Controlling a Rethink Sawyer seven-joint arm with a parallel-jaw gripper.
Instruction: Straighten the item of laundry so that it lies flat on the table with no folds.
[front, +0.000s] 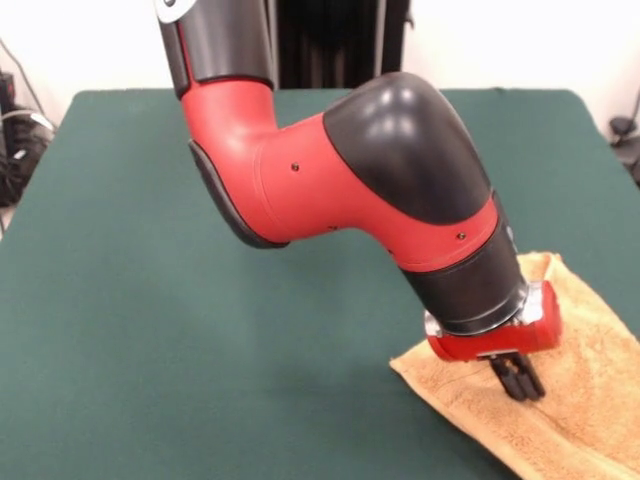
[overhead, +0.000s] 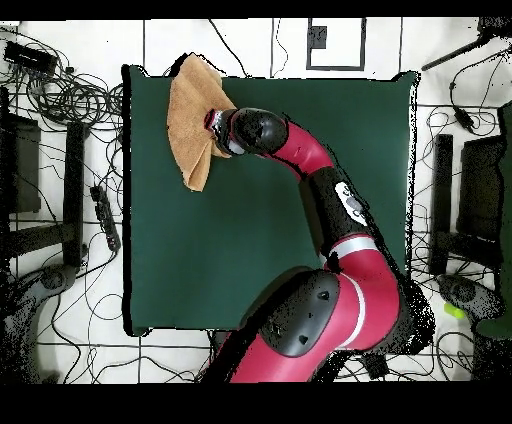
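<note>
item of laundry (front: 560, 400): one small orange-yellow terry towel, fluffy pile, lying in a corner region of the table, its end reaching the table's edge in the overhead view; long and narrow in outline, tapering to a point. table (front: 150, 330): large, rectangular, plain dark green felt-like surface.

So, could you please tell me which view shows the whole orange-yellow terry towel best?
The overhead view: the orange-yellow terry towel shows nearly whole at the green table's corner. The front view crops it at the right and bottom frame edges.
</note>
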